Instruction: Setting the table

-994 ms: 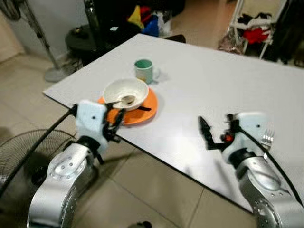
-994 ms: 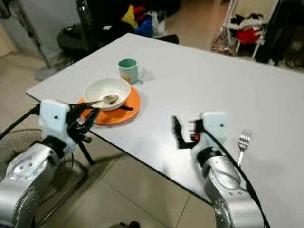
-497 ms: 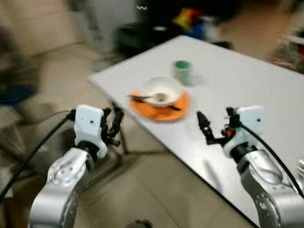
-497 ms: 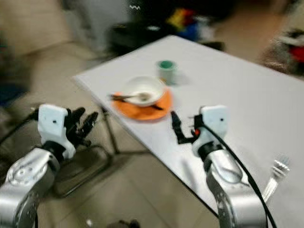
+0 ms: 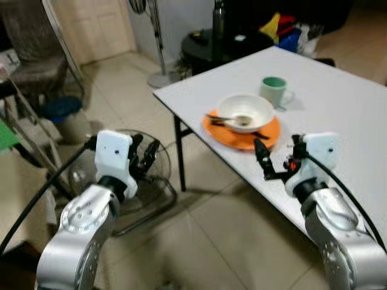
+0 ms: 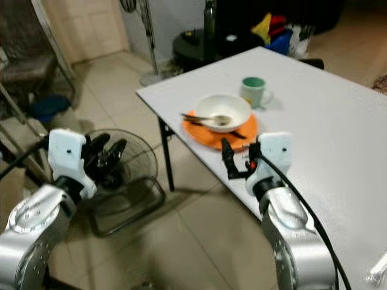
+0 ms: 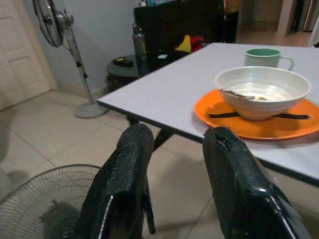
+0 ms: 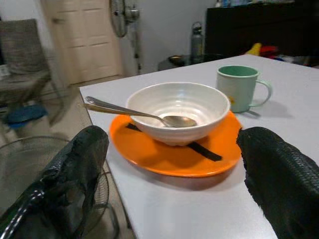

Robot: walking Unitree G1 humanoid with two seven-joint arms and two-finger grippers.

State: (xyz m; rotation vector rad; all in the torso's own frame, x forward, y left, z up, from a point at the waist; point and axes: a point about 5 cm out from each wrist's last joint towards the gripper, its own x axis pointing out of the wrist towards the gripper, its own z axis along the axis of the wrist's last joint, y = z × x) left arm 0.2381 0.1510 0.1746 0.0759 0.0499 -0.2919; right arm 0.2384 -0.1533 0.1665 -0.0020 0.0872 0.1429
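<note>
The bowl [image 8: 173, 110], white and ribbed inside, sits on an orange plate [image 8: 174, 154] near the table's [image 5: 338, 109] corner. A spoon [image 8: 134, 113] lies in the bowl, its scoop at the bottom and its handle sticking out over the rim; nothing else can be made out inside. A black strip [image 8: 203, 150] lies across the plate under the bowl. Just behind the plate stands a green mug [image 8: 240, 87], handle turned away from the bowl; what it holds cannot be seen. No writing can be read on any of these.

The right gripper [image 5: 266, 162] hovers at the table's edge just in front of the plate, fingers spread wide and empty. The left gripper [image 5: 145, 155] is held off the table over the floor, its fingers a narrow gap apart, holding nothing.

Below the left gripper a floor fan [image 6: 121, 172] lies on the tiles. The left wrist view adds a standing fan [image 7: 60, 30] by a white door [image 7: 17, 50] and a bottle [image 7: 139, 46] on a dark round table [image 7: 129, 67]. At the lower right corner of the right eye view a fork's [image 6: 380, 269] tines show on the table.
</note>
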